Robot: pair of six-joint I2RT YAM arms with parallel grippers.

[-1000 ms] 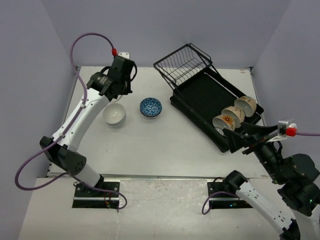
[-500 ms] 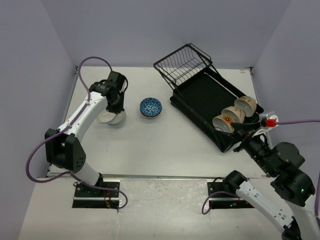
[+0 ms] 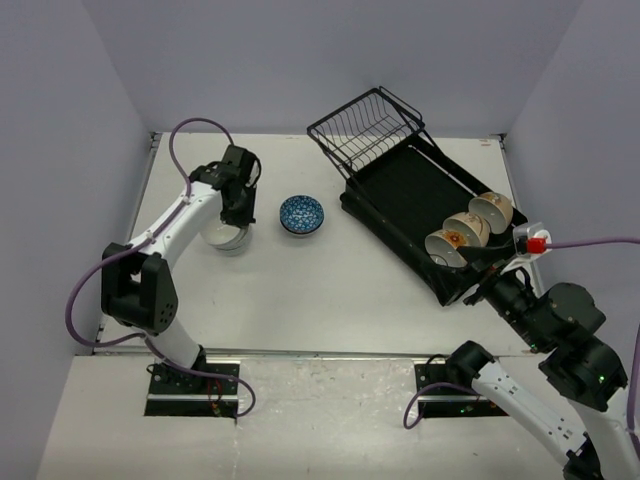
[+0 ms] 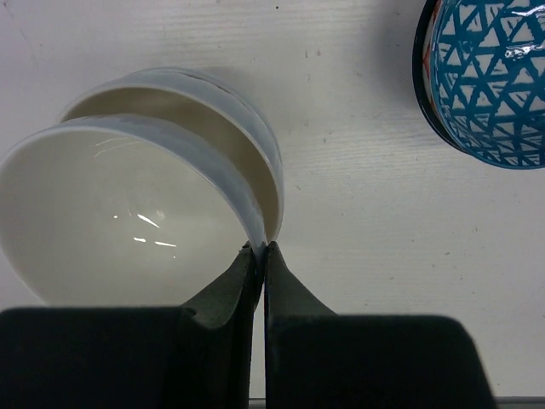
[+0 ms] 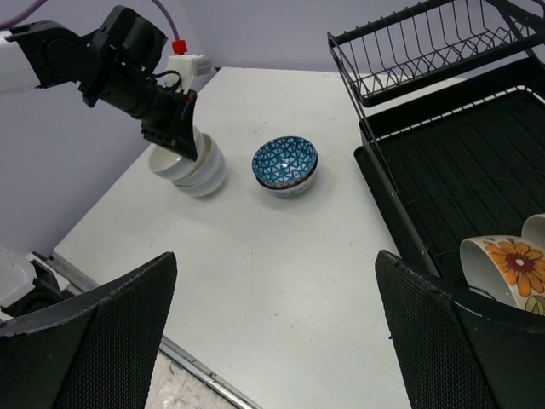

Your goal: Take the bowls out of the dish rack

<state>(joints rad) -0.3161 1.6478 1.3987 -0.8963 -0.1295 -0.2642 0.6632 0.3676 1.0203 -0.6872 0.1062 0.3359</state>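
My left gripper [image 4: 260, 249] is shut on the rim of a white bowl [image 4: 119, 213], which tilts over another white bowl [image 4: 230, 119] standing on the table. In the top view this pair [image 3: 225, 238] lies left of a blue-patterned bowl [image 3: 301, 214]. The black dish rack [image 3: 400, 190] holds three bowls on edge at its near end: a flowered one [image 3: 445, 245], a second [image 3: 466, 228] and a third [image 3: 492, 209]. My right gripper [image 5: 277, 341] is open and empty, hovering just before the rack's near end [image 3: 480, 270].
A tilted black wire basket [image 3: 365, 130] sits at the rack's far end. The rack's tray wall [image 5: 387, 200] runs along the right of the right wrist view. The table's near edge [image 5: 111, 298] lies by the arm bases. Grey walls enclose the table.
The left arm has come down and toward me from the back of the table, bringing its gripper onto the white bowls. The right arm shifted slightly toward the rack.
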